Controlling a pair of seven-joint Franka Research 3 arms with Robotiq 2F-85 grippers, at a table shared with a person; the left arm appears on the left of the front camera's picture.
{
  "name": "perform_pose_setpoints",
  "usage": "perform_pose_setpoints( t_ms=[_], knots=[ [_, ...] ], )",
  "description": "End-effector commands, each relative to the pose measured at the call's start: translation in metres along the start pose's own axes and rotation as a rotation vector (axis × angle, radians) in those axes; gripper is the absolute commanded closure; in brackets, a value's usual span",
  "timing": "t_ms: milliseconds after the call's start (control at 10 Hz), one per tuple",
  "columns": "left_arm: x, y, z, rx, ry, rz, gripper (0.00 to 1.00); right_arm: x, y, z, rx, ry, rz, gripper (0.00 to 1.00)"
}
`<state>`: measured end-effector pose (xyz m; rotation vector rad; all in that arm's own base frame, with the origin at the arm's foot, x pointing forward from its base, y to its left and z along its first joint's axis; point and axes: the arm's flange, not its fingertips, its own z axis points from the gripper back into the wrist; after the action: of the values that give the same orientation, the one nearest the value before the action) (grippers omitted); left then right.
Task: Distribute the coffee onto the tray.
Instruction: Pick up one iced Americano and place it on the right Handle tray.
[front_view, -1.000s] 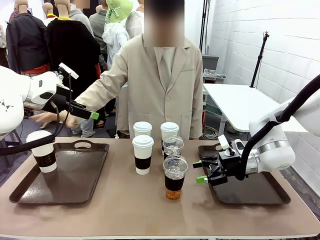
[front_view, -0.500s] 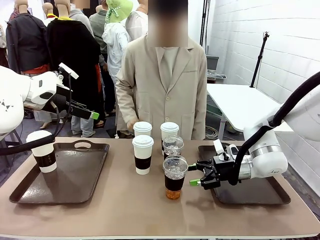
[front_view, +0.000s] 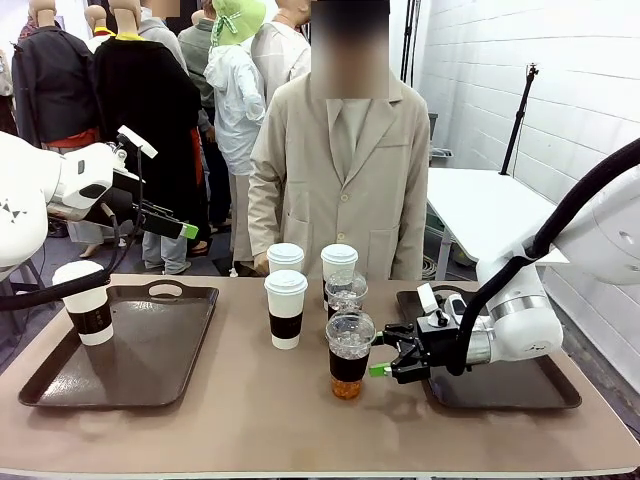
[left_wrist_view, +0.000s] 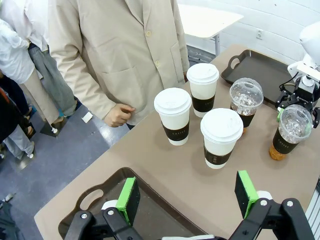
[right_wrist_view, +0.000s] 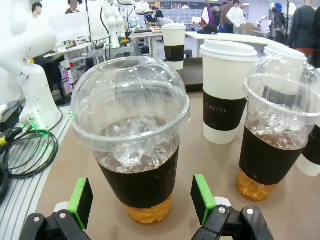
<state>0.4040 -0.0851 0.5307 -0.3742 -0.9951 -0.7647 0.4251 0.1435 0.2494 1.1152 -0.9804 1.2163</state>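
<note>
While the right hand (front_view: 383, 352) sits wide open, the front iced cup (front_view: 349, 355) stands on the worktop (front_view: 250, 400) just ahead of its pads (right_wrist_view: 202, 197); left hand (left_wrist_view: 187, 197) open too, well apart.

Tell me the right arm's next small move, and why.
Probably ease the right gripper forward a little, then close. Its jaws stand open, and the wrist view shows the near iced cup centred just ahead of the green pads, not yet between them.
</note>
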Motion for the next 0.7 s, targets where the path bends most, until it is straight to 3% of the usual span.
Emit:
perform_pose_setpoints(
  t_ms=[0,600],
  knots=[
    [0.0,-0.001,0.001,-0.004,0.01,0.008,0.0,-0.005,-0.007,-0.012,-0.021,-0.029,0.035,0.0],
    [0.0,-0.001,0.001,-0.004,0.01,0.008,0.0,-0.01,-0.016,-0.032,0.039,-0.039,0.01,0.0]
  ],
)
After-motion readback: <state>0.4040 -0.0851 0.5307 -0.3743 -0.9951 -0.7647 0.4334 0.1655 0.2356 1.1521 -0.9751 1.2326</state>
